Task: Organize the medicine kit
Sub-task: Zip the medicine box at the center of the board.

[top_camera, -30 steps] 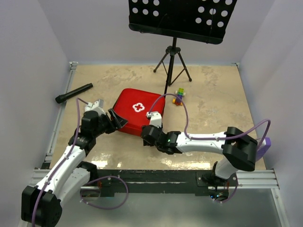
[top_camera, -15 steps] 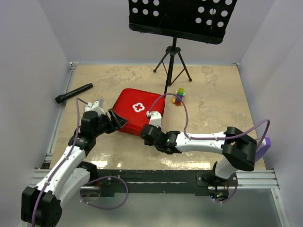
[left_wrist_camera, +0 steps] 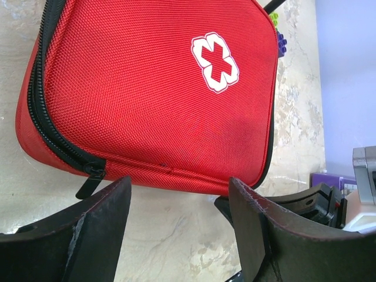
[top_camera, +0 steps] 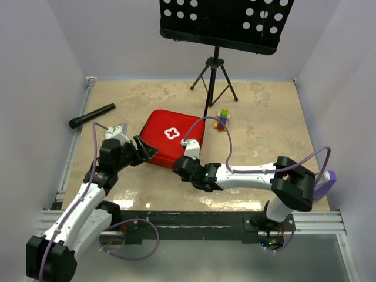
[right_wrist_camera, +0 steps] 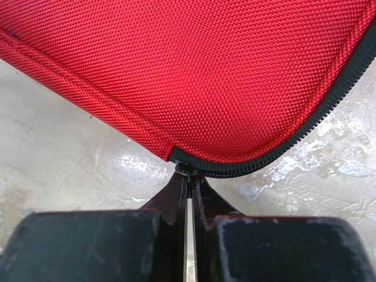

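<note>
Fingers of right gripper clamped on zip pull at kit's near edge; left gripper spread wide by its left corner. Lies at centre of table: red, closed, white cross up.

We record two arms: left arm, right arm. White tubular links, black joint housings. Purple cable looping behind each pincer. Green lamp behind right pincer. Left pincer: matte black fingers, edges scuffed grey.
</note>
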Controlling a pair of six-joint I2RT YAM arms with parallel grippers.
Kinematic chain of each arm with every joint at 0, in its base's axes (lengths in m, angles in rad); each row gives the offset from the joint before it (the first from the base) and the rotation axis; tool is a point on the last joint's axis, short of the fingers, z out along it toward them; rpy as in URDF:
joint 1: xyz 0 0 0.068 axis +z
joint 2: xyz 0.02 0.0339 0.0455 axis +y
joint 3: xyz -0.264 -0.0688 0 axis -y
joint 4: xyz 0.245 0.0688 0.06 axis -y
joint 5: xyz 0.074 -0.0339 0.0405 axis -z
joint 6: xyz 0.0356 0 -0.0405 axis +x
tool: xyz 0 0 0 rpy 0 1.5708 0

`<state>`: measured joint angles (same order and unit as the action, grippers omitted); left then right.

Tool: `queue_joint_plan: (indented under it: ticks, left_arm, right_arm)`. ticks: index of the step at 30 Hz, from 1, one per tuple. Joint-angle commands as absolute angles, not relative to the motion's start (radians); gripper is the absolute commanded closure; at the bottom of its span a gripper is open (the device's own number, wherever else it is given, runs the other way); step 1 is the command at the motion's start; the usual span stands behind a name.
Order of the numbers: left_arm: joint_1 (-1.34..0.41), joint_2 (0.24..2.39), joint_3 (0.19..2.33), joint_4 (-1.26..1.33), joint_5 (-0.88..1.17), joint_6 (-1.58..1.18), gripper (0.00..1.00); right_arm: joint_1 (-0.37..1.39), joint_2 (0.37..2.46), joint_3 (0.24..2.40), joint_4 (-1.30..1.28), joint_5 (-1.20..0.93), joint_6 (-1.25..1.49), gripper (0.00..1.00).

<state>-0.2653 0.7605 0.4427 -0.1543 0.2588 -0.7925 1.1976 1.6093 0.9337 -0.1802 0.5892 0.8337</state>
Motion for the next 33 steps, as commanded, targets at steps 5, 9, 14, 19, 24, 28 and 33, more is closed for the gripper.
queue_joint_plan:
  ticks: [5,9,14,19,24,28,33]
  left_arm:
    - [-0.271,0.703,0.364,-0.140,0.392,-0.857,0.20]
    - [-0.278,0.647,0.275,-0.060,0.440,-0.925,0.16]
    - [-0.282,0.679,0.247,0.021,0.453,-0.943,0.14]
    - [-0.285,0.684,0.244,0.087,0.390,-0.957,0.14]
    - [-0.285,0.782,0.267,0.048,0.281,-0.936,0.22]
    - [-0.284,0.906,0.304,-0.034,0.195,-0.896,0.30]
    - [-0.282,0.969,0.320,0.038,0.141,-0.894,0.37]
  right_arm:
    - [1.216,1.575,0.969,-0.184,0.620,0.781,1.00]
    - [1.264,1.624,1.024,-0.170,0.606,0.758,1.00]
    - [1.324,1.700,1.124,-0.176,0.603,0.741,1.00]
    - [1.368,1.749,1.186,-0.173,0.581,0.733,1.00]
    - [1.387,1.740,1.175,-0.184,0.584,0.752,1.00]
    - [1.393,1.684,1.114,-0.201,0.578,0.775,1.00]
    - [1.407,1.609,1.036,-0.222,0.554,0.782,1.00]
